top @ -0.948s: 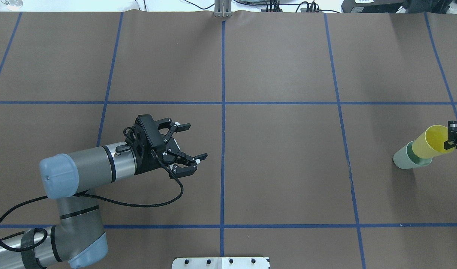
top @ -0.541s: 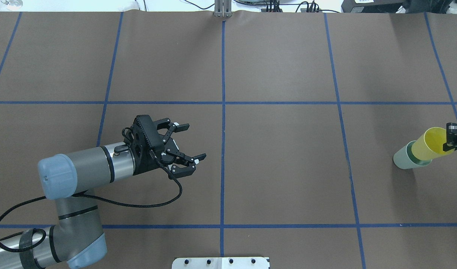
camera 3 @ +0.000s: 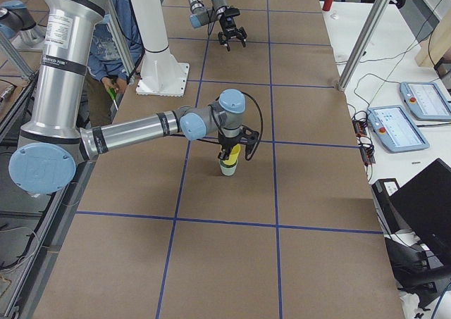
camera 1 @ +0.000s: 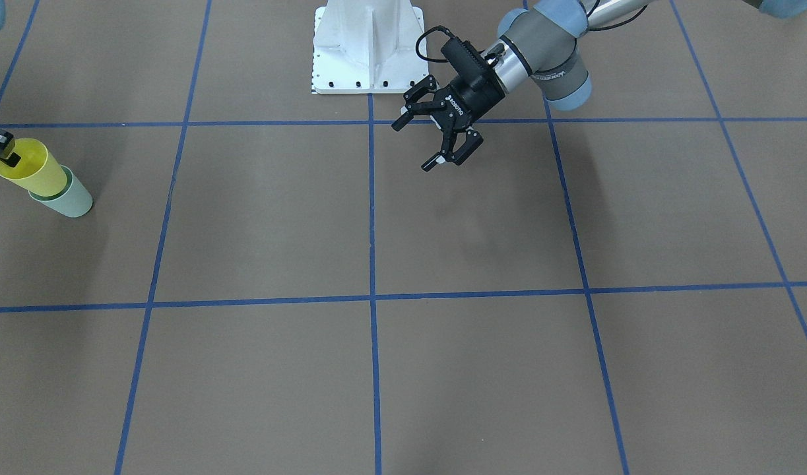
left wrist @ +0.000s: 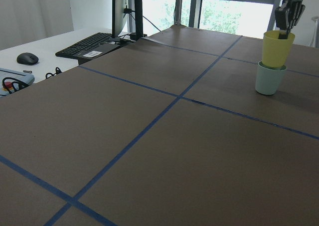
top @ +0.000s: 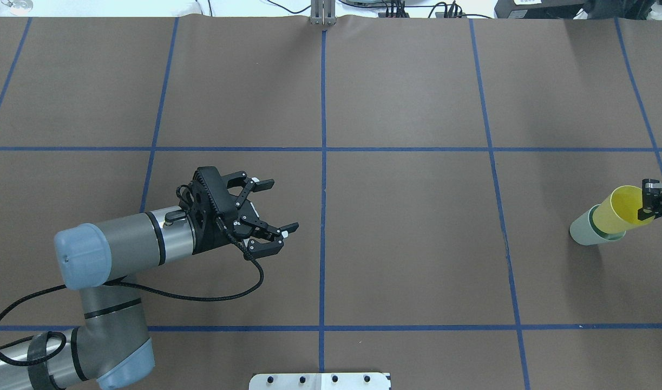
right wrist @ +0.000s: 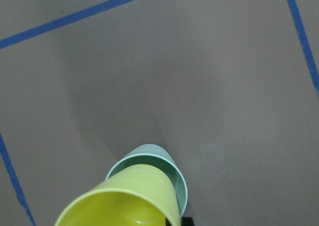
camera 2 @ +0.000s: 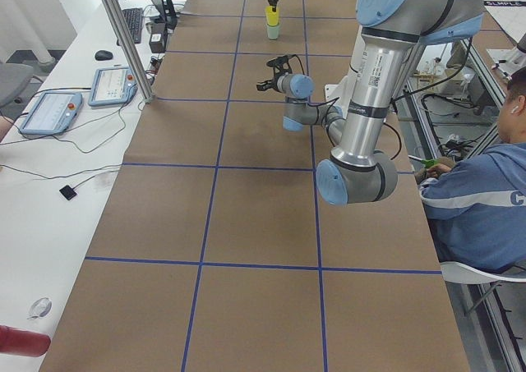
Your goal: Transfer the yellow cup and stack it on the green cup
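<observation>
One yellow cup (top: 617, 212) is being held nested in one green cup (top: 582, 233) at the table's (top: 417, 244) right end.

Two tumblers are being shown, both of smooth plastic, tapered, with round, wider rims. The yellow cup's base is sitting in the mouth of the green cup, which is standing on the table, and most of the yellow wall is showing above the green rim. Of the two black grippers, the right gripper (top: 647, 210) is pinching the yellow cup's rim, its fingers closed on the wall. The left gripper (top: 282, 206) is being held above the matte brown surface left of centre, well apart from the cups, its jointed fingers spread wide. The surface is being divided into rectangles by blue tape lines (top: 323, 162).
</observation>
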Robot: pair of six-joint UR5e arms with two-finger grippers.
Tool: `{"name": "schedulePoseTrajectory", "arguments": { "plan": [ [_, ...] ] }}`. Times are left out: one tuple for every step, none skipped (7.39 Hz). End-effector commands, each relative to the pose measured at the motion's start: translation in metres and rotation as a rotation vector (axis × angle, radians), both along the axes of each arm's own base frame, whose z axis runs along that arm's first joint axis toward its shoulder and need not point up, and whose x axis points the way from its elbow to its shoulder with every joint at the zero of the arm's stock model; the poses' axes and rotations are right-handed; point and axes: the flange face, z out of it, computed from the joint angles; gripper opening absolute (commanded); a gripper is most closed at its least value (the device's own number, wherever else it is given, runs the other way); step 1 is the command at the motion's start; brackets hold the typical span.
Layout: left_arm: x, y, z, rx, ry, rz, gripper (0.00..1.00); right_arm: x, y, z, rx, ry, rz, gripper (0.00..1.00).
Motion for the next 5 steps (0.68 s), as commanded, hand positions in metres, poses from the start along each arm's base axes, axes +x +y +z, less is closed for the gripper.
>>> {"name": "schedulePoseTrajectory", "arguments": {
  "plan": [
    [-0.0008, -0.0008, 0.0013, -0.003, -0.001, -0.010, 0.99, -0.0019, 0.0001, 0.0001, 0.002, 0.000, -0.006, 0.00],
    [-0.0015, -0.0022, 0.0014, -0.005, 0.000, -0.025, 0.99, -0.0021, -0.0001, 0.0024, -0.002, 0.002, -0.006, 0.18],
    [-0.0015, -0.0022, 0.0014, -0.005, 0.000, -0.026, 0.99, -0.0028, -0.0005, 0.0069, -0.008, 0.007, -0.007, 0.39],
    [-0.0015, -0.0022, 0.0014, -0.005, 0.000, -0.026, 0.99, -0.0028, -0.0005, 0.0069, -0.007, 0.007, -0.008, 0.46],
    [-0.0015, -0.0023, 0.0014, -0.006, 0.000, -0.027, 0.99, -0.0035, -0.0004, 0.0085, -0.010, 0.008, -0.009, 0.48]
  ]
}}
